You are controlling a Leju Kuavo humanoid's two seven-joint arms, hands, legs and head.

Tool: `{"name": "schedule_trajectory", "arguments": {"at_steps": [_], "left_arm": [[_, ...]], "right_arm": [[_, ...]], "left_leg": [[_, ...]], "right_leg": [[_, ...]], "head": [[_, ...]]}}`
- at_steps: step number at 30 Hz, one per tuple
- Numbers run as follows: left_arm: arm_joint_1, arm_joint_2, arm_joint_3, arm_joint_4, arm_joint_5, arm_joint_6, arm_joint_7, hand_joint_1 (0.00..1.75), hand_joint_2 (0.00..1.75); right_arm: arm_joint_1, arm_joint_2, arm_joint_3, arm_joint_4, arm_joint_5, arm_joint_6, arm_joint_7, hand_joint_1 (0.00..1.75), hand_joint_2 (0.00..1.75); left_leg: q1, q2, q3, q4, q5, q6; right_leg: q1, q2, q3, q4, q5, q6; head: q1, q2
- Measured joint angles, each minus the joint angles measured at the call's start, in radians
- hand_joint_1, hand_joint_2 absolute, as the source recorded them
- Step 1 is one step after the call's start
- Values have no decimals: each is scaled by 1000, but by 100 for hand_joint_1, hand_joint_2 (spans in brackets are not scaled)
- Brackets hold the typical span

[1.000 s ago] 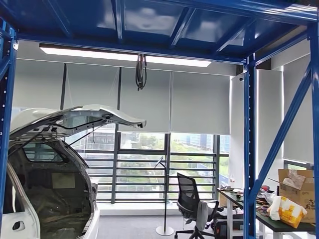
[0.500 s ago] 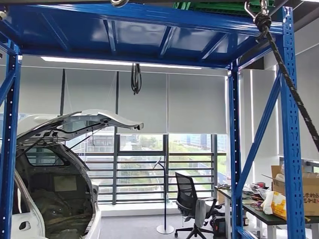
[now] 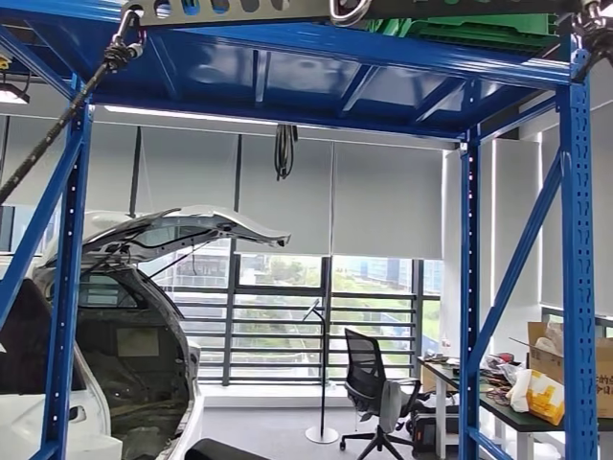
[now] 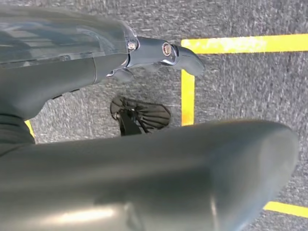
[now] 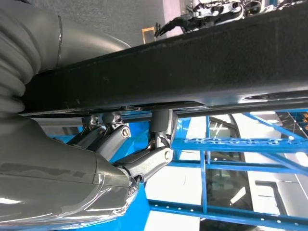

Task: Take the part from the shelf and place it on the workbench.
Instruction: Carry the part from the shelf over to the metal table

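part: long black bar-shaped part point(image 5: 181, 62) is seen in the right wrist view, running the whole way out from the right hand's palm side; material not resolvable, matte and dark.
right hand: grey right hand point(image 5: 120, 144) is wrapped on the bar. Dark fingers point(image 5: 145, 163) are curled against its underside, the thumb side lies across the opposite face. Judged as holding the part.
long axis: bar axis lies crosswise to the curled fingers and continues well past them. The grip looks to be near one end, so the free end is expected to swing on any turn.
left hand: grey left hand point(image 4: 145, 159) hangs over grey carpet with yellow floor tape point(image 4: 187, 96). One dark finger point(image 4: 163, 50) is extended and nothing is seen in the hand. Whether the rest are spread or curled cannot be told.
nearer hand: right, part already in it.
shelf: blue steel shelf frame point(image 3: 578, 268) surrounds the head view. Blue rungs are close beyond the right hand.
desk: dark-topped desk point(image 3: 506, 407) with a cardboard box point(image 3: 571, 359) is seen past the right-side upright, well apart from the right hand.
next move: judged as a turn toward the desk, the bar's free end to be kept off the uprights.
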Motion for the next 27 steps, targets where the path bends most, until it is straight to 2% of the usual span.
{"name": "schedule_trajectory", "arguments": {"at_steps": [1,2,4,5,6,8,10,11,13,14,15,16,17,19,20,21,23,27], "left_arm": [[0,0,-1,0,0,0,1,0,175],[0,1,-3,0,0,0,1,0,175],[-1,0,-6,0,0,0,2,0,175],[-1,-1,-8,0,0,0,2,0,175],[-1,-2,-10,0,0,0,2,0,175],[-1,-2,-14,0,0,-1,2,0,175],[-2,-2,-15,0,0,-2,0,0,175],[-3,-2,-16,0,0,-2,-1,0,175],[-2,-2,-17,0,0,-2,-3,0,175],[0,-1,-18,0,0,-2,-3,0,175],[1,-1,-19,0,0,-2,-3,0,175],[2,-1,-21,0,0,-2,-3,0,175],[2,0,-22,0,0,-2,-3,0,175],[0,-1,-25,0,0,-3,-3,0,175],[-3,-1,-27,0,0,-3,-3,0,175],[-6,-1,-29,0,0,-4,-3,0,175],[-8,-2,-32,0,0,-5,-3,0,175],[-6,-2,-32,0,0,-5,-3,0,175]], "right_arm": [[0,0,0,1,-3,0,-1,175,175],[0,1,0,2,-5,1,-2,175,175],[-2,3,0,1,-10,4,-4,175,175],[-4,4,0,1,-12,6,-5,175,175],[-4,5,0,0,-13,8,-6,175,175],[-4,5,1,-1,-14,11,-8,175,175],[-5,8,1,-2,-14,13,-10,175,175],[-5,9,1,-3,-14,14,-11,175,175],[-4,12,1,-2,-14,15,-13,175,175],[-2,12,1,-1,-14,15,-13,175,175],[-1,12,1,1,-12,15,-14,175,175],[0,12,1,2,-8,15,-14,175,175],[0,12,1,4,-1,14,-15,175,175],[0,12,1,6,17,13,-18,175,175],[-1,11,1,7,26,13,-20,175,175],[-2,11,0,7,33,12,-21,175,175],[-4,9,0,9,40,11,-21,175,175],[-5,8,0,11,42,11,-22,175,175]], "left_leg": [[-3,0,-2,0,2,1],[-6,-1,-2,0,3,1],[-9,-1,-3,0,5,0],[-9,-1,-5,0,6,-3],[-8,-1,-8,0,8,-6],[-6,-1,-12,-2,11,-15],[-7,-1,-20,8,-2,-22],[-8,-1,-34,37,-23,-26],[-6,-1,-87,150,-82,-33],[-5,-1,-117,211,-104,-37],[-3,-1,-136,249,-110,-41],[0,-1,-140,253,-98,-45],[4,0,-126,219,-67,-49],[8,14,-73,99,-1,-56],[7,22,-54,54,16,-54],[6,28,-47,31,20,-49],[2,24,-52,28,16,-33],[0,20,-55,30,17,-29]], "right_leg": [[1,0,14,-8,9,-4],[3,1,46,-55,34,-10],[11,4,130,-199,88,-30],[15,6,157,-253,103,-38],[20,7,170,-282,109,-44],[22,7,170,-294,110,-49],[17,4,177,-316,116,-57],[13,3,180,-328,119,-61],[11,2,180,-336,123,-66],[11,2,178,-334,123,-66],[11,2,176,-332,122,-66],[10,1,174,-329,121,-65],[8,0,173,-324,119,-63],[8,-2,170,-310,111,-54],[9,-3,165,-301,107,-48],[11,-5,160,-293,105,-43],[13,-12,153,-285,104,-37],[12,-18,153,-285,105,-35]], "head": [[0,0],[0,0],[0,0],[0,0],[0,0],[0,0],[0,0],[0,0],[0,0],[0,0],[0,0],[0,0],[0,0],[0,0],[0,0],[0,0],[-1,0],[-1,0]]}}
